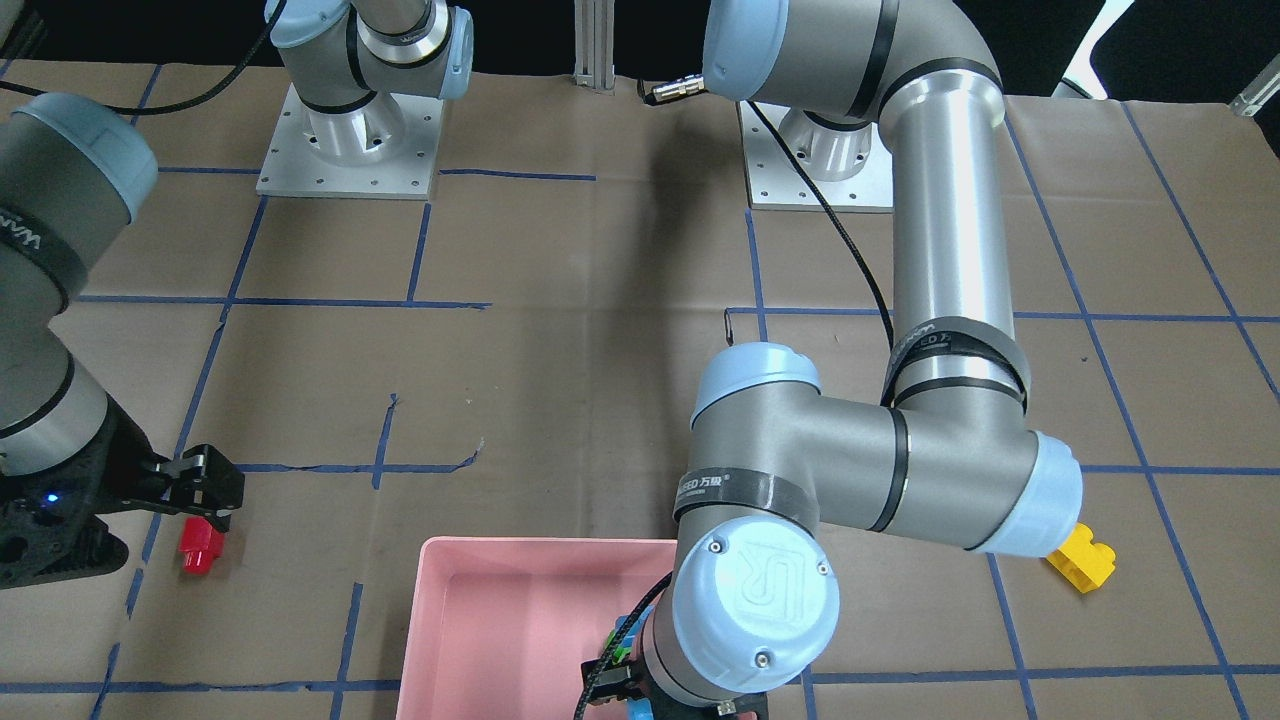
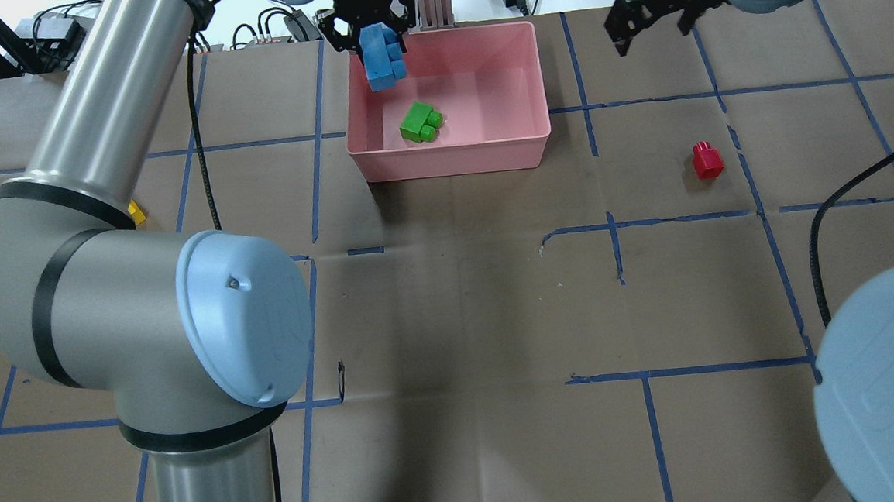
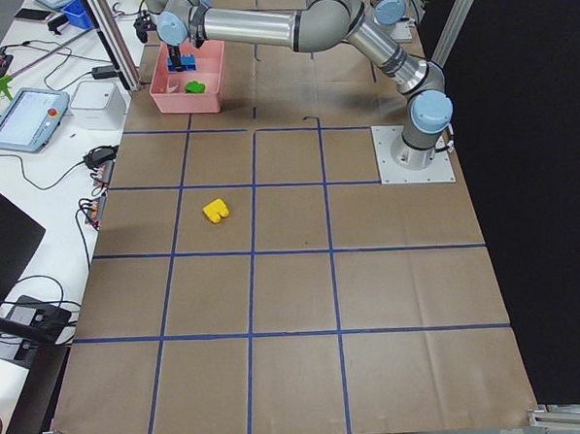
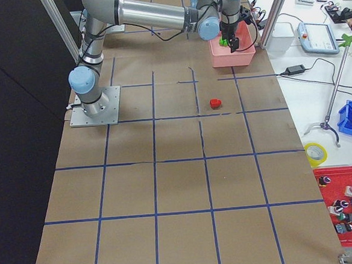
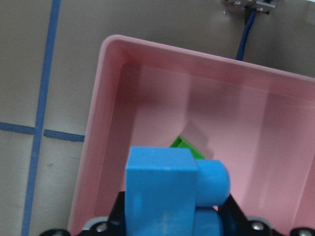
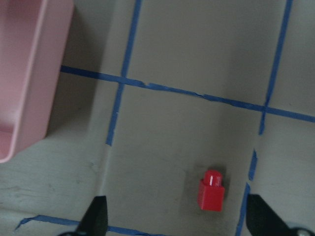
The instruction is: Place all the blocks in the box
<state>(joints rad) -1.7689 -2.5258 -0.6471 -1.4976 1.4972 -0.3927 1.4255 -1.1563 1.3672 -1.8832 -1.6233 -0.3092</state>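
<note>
My left gripper (image 2: pixel 373 34) is shut on the blue block (image 2: pixel 381 57) and holds it above the far left corner of the pink box (image 2: pixel 449 161). In the left wrist view the blue block (image 5: pixel 167 191) hangs over the box's inside (image 5: pixel 108 98). The green block (image 2: pixel 420 122) lies in the box. The red block (image 2: pixel 707 160) stands on the table right of the box. My right gripper (image 2: pixel 652 25) is open and empty above the table, beyond the red block (image 6: pixel 211 191). The yellow block (image 1: pixel 1082 560) lies on the table on my left side, partly hidden by my left arm.
The table is covered in brown paper with a blue tape grid. The two arm bases (image 1: pixel 350 150) stand at the robot's edge. My left arm's elbow (image 1: pixel 860 470) hangs over the table near the box. Cables and devices lie beyond the far table edge (image 3: pixel 32 114).
</note>
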